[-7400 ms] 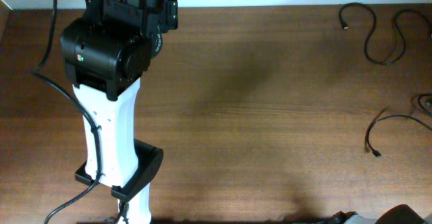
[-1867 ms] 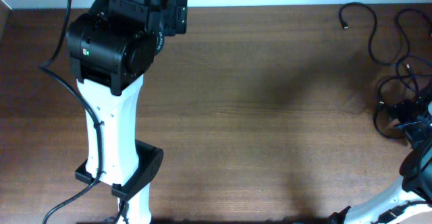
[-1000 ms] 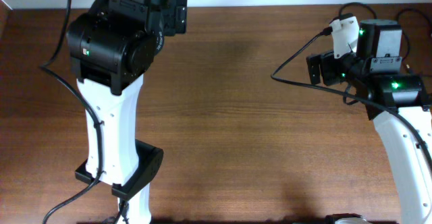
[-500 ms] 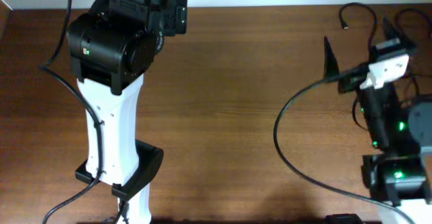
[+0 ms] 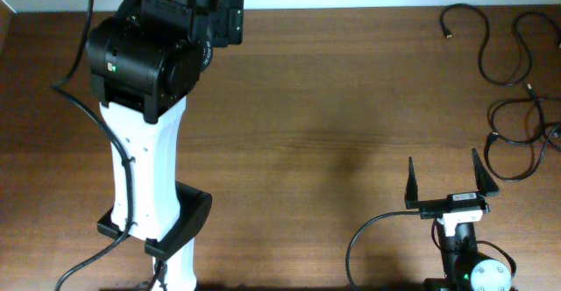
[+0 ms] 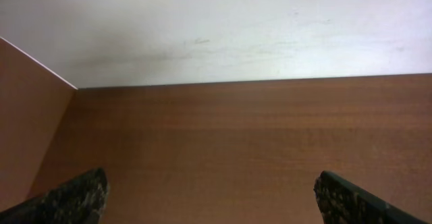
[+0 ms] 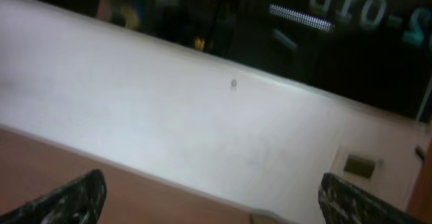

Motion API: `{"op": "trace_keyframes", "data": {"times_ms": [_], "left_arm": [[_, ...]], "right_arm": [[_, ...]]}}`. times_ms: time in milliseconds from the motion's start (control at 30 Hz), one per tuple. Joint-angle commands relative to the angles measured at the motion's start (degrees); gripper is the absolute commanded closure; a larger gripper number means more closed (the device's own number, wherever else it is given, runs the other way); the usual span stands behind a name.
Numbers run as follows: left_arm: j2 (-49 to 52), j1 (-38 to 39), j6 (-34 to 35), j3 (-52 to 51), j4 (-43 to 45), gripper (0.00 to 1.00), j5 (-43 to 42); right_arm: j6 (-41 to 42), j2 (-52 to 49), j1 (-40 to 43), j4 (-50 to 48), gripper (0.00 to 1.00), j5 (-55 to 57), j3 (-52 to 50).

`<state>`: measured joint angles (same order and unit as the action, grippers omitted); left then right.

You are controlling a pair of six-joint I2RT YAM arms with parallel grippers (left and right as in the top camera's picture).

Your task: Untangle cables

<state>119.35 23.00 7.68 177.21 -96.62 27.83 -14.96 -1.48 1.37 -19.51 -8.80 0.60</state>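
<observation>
Your right pincer [image 5: 444, 179] sits at the near edge, fingers spread, empty. Your left pincer [image 6: 216, 198] is spread too. Cables [image 5: 482, 50] loop far right, count unclear.

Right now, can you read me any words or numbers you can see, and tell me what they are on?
Nothing is clear enough to quote.
Glowing sign in the dark area above the white wall, right wrist view: blurred and cut off, unreadable.
Green mark on the left arm, overhead view: too small to read.
Small plate on that wall: blurred, nothing legible.
Left wrist view: no text.
</observation>
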Motion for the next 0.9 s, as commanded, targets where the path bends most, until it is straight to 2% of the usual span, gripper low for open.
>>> {"op": "trace_keyframes", "data": {"times_ms": [0,300,800,833,867], "left_arm": [[-0.5,-0.2,-0.5,0.1,-0.1,0.01,0.0],[-0.5,-0.2,-0.5,0.1,-0.1,0.01,0.0],[-0.5,0.1,-0.5,0.2,-0.1,0.01,-0.1],[-0.5,0.1,2.6,0.2,1.2,0.01,-4.7],[-0.5,0.1,10.4,0.1,1.3,0.01,-4.4]], "right_arm": [[0.6,1.3,1.0,6.3,0.01,0.4,-0.3],[1.0,1.0,0.9,23.3,0.01,-1.1,-0.3],[1.0,1.0,0.9,23.2,0.01,-1.1,-0.3],[1.0,1.0,0.9,23.2,0.01,-1.1,-0.3],[1.0,1.0,0.9,23.2,0.01,-1.1,-0.3]]}}
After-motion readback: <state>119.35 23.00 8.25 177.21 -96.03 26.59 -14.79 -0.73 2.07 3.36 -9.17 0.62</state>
